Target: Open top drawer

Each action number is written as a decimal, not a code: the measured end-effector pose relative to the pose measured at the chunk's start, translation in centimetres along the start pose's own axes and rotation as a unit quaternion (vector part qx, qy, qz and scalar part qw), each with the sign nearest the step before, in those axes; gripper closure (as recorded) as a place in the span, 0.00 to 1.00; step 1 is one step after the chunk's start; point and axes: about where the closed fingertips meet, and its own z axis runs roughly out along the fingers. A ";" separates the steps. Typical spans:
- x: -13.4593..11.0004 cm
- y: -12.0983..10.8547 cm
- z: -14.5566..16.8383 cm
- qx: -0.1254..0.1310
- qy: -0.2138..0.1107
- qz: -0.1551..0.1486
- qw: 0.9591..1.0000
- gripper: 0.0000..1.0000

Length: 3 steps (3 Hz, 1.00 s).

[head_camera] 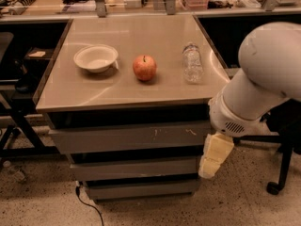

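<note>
The top drawer [127,138] is the widest grey handleless front, right under the tabletop, with pale scratch marks right of centre. It sits flush with the cabinet, shut. Two narrower grey drawer fronts [136,168] lie below it. My gripper [214,158] hangs pointing down from the white arm [263,84] at the cabinet's right front corner, level with the top and middle drawers, just right of the top drawer's end. Its pale fingers are wide open.
On the tabletop [141,88] stand a white bowl [95,58], a red apple [144,68] and a clear plastic bottle [193,63] lying down. A black chair base [277,182] is at the right. A cable [87,204] runs on the floor. Cluttered benches stand behind.
</note>
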 end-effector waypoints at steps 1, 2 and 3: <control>0.3 0.9 4.6 -0.033 0.003 0.035 0.999 0.00; 0.4 1.0 4.8 -0.035 0.003 0.039 0.999 0.00; -0.1 1.1 6.2 -0.031 -0.004 0.046 0.998 0.00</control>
